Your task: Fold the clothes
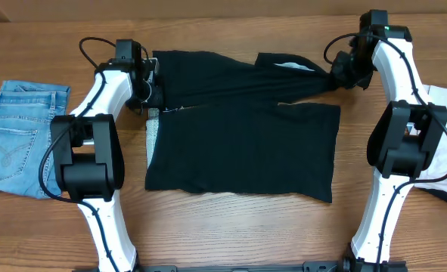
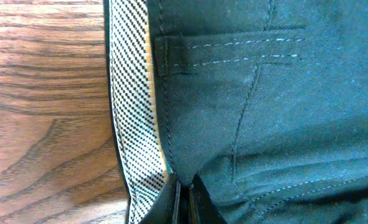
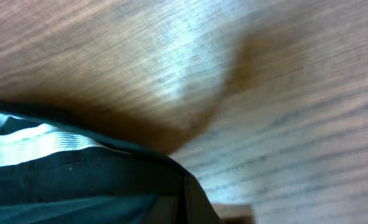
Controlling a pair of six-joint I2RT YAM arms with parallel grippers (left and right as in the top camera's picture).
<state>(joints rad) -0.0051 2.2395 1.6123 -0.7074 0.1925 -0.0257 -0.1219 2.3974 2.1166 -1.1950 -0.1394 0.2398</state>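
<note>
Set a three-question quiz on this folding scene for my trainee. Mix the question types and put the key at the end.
1. True or false: the light-blue denim jeans lie on top of the plain black soft-fabric garment.
2. The left hand is shut on: A) the black garment's edge; B) the jeans; C) nothing.
3. What colour is the cloth at the wooden table's right edge?
Key: 1 false; 2 A; 3 white.
</note>
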